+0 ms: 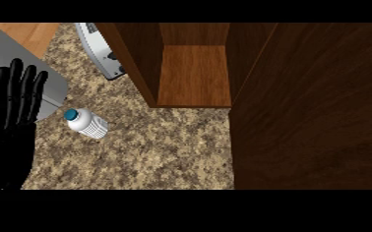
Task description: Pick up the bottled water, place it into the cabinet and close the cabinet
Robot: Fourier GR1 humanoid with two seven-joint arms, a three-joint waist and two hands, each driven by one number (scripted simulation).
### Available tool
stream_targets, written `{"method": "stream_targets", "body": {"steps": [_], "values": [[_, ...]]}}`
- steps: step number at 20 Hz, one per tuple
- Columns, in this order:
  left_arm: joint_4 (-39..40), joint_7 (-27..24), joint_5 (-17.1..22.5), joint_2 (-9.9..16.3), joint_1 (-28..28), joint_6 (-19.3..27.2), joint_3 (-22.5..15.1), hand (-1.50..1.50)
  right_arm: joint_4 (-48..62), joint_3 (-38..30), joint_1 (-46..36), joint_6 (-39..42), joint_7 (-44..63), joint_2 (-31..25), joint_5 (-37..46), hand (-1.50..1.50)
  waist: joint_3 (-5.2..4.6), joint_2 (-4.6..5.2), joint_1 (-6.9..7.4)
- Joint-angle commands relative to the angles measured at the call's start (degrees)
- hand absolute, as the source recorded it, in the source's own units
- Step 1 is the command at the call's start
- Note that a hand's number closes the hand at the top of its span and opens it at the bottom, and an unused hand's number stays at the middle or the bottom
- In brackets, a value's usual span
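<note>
A small white water bottle (88,122) with a teal cap stands upright on the speckled counter (152,152). My left hand (16,113) rests at the view's left edge, fingers straight and pointing up, a little left of the bottle and not touching it. The dark wood cabinet (193,73) stands open at the top centre, its lighter shelf floor showing and nothing on it. Its open door (301,108) fills the right side of the view. My right hand does not show.
A grey appliance (51,86) sits at the left behind my left hand. A silver toaster-like object (105,54) stands on the counter just left of the cabinet's side wall. Bare wood floor shows at the top left.
</note>
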Motion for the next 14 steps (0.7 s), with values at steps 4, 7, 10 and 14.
{"method": "stream_targets", "body": {"steps": [4, 7, 10, 14], "values": [[4.1, -4.9, 9.7, 4.4, 3.4, -5.7, 12.4, -1.5, -6.6, 3.7, 4.8, 1.9, -0.2, 1.0, 1.1, -1.5, -0.23, -0.6, -0.3], [4.2, 4.2, 18.6, -3.5, 2.9, -2.4, 9.0, -1.5, -6.2, 7.4, 7.3, 7.9, 1.1, 0.5, -6.8, -1.5, -0.23, -0.69, 0.15], [-1.6, 11.0, 26.1, -0.9, 5.0, -2.6, 13.6, -1.5, -12.5, 9.0, 11.9, 8.6, 4.1, -0.1, -7.9, -1.5, -0.18, -1.08, 0.06], [-9.5, 18.4, 28.3, 0.0, 5.3, 1.9, 14.6, -1.5, -21.4, 11.2, 10.5, 6.8, 13.6, -0.6, -8.3, -1.5, -0.21, -0.8, -0.09]]}}
